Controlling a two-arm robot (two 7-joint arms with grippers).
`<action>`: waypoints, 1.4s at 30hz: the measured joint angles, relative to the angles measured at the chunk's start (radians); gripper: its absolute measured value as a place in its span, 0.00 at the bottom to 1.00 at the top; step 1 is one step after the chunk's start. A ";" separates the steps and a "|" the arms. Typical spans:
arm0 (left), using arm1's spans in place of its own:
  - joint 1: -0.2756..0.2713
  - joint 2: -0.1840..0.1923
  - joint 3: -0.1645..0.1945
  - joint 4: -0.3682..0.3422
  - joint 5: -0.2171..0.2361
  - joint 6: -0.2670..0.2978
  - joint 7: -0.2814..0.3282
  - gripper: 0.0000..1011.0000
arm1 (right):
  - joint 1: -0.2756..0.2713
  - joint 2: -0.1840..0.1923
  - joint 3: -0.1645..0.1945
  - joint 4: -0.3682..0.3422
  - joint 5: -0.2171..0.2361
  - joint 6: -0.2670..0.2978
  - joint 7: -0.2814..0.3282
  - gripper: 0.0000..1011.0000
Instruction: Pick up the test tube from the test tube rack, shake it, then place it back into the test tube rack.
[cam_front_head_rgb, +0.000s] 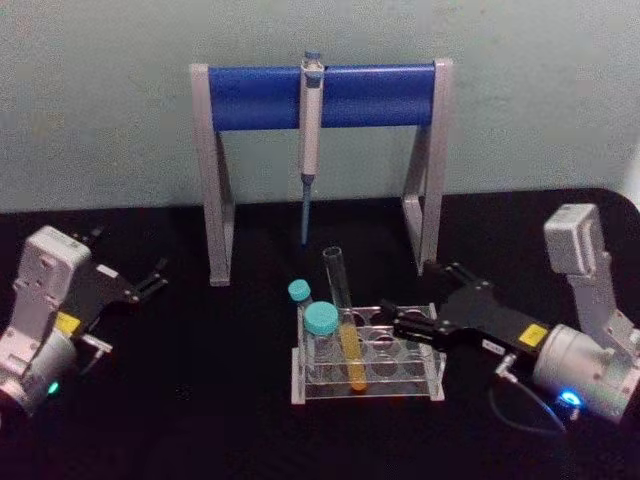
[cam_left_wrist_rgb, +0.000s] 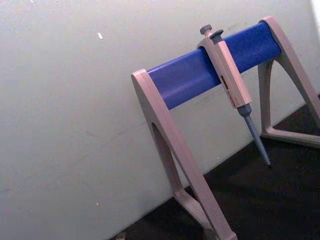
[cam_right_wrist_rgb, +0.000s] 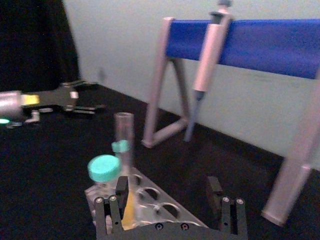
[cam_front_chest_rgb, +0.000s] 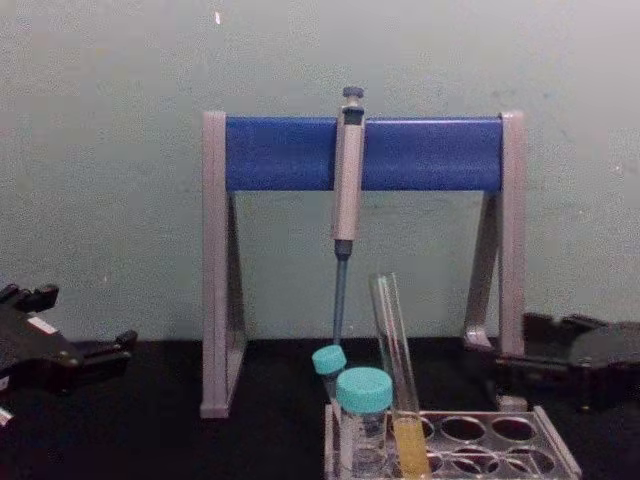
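Test tube (cam_front_head_rgb: 343, 300) stands tilted in the rack (cam_front_head_rgb: 425, 388), at its 9 o'clock end, with yellow liquid (cam_front_head_rgb: 352, 358) low inside. Right gripper (cam_front_head_rgb: 402, 322), jaws spread wide, sits at the rack's 3 o'clock, apart from the tube. Left gripper (cam_front_head_rgb: 152, 281), fingers parted, is parked far off at 9 o'clock. Chest view cuts off the rack's base.

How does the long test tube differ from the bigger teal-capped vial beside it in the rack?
The test tube is taller and thinner; the vial is shorter and wider. The test tube is open at the top; the vial wears a teal cap. The test tube holds yellow liquid; the vial shows none. Both are clear and stand in the test tube rack.
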 joint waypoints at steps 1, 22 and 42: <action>0.000 0.000 0.000 0.000 0.000 0.000 0.000 0.99 | 0.007 -0.002 -0.004 0.004 0.004 0.005 0.012 0.99; 0.000 0.000 0.000 0.000 0.000 0.000 0.000 0.99 | 0.178 -0.017 -0.121 0.127 0.067 0.044 0.201 0.99; 0.000 0.000 0.000 0.000 0.000 0.000 0.000 0.99 | 0.284 -0.064 -0.189 0.245 0.054 0.030 0.234 0.99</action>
